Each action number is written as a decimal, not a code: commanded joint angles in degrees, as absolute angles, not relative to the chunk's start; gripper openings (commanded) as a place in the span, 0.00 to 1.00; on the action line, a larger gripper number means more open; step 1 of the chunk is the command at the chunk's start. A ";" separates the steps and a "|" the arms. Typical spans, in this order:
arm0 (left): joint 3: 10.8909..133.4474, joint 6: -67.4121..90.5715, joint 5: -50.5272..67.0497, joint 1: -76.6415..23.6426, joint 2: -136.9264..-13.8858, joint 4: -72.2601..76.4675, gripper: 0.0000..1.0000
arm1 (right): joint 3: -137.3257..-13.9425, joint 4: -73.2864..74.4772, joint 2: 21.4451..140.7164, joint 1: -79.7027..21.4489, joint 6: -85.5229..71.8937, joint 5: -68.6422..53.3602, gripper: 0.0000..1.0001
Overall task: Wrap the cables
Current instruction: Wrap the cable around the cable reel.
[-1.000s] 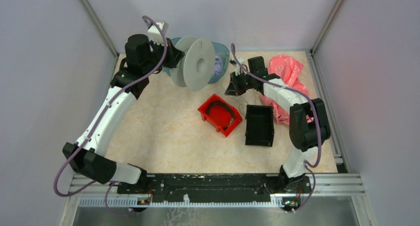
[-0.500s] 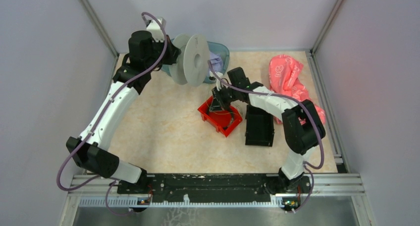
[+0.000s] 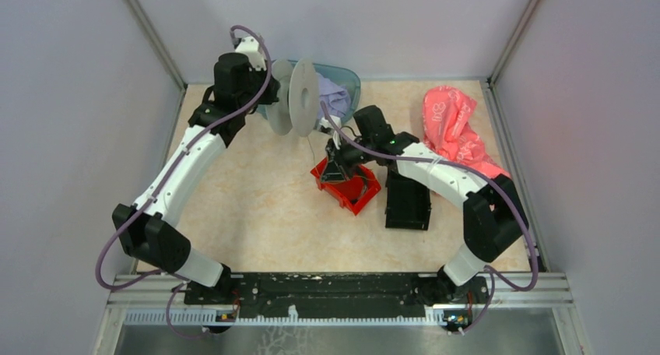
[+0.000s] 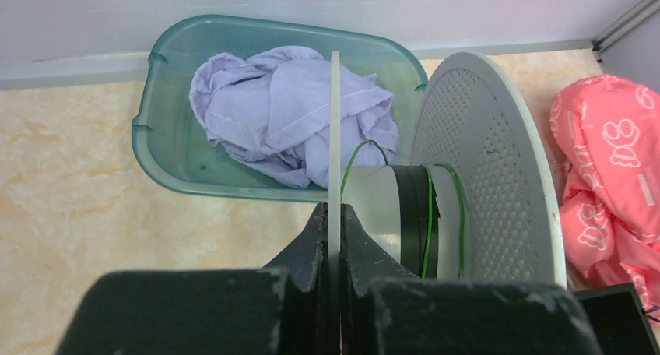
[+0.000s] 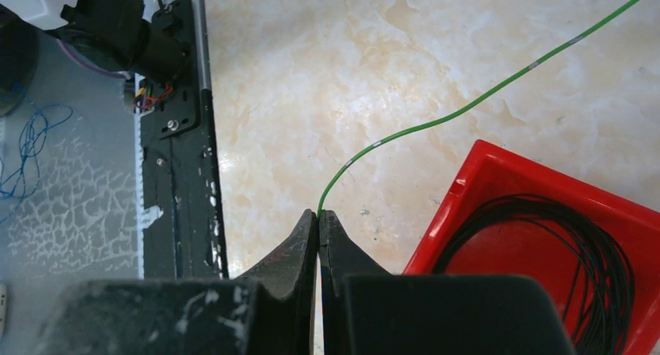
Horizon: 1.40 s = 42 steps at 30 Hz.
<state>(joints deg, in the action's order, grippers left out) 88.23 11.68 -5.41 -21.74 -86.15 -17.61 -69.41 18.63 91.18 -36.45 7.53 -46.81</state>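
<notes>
I'm clamping my left gripper (image 4: 333, 212) on a flange of the white plastic spool (image 4: 498, 176) and pinching a thread-fine green wire (image 5: 467, 110) in my right gripper (image 5: 319, 216) (red plastic bin (image 5: 506, 172) just beside).

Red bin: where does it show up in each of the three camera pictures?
Top external: red bin at centre, just left of the black bin.
Left wrist: not in it.
Right wrist: red bin in the lower right corner.
Shared landmark: the marbled beige table.
</notes>
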 commanded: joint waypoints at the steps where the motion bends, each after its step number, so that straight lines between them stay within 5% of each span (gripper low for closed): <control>1: 86.86 10.45 -7.29 -21.68 -85.80 -10.61 0.00 | -73.29 20.69 88.95 -37.30 9.73 -50.31 0.00; 18: 79.78 5.26 -11.65 -25.68 -85.14 -5.82 0.00 | -82.99 17.92 90.60 -37.35 0.41 -55.58 0.00; 42: 73.35 -2.67 2.47 -31.02 -80.10 -6.39 0.00 | -93.41 18.68 92.82 -28.57 -9.28 -31.66 0.00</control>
<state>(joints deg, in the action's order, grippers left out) 73.43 -1.50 -1.58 -30.50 -82.94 -9.19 -90.43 20.93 92.55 -29.78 -7.81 -36.40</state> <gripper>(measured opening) 0.041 0.008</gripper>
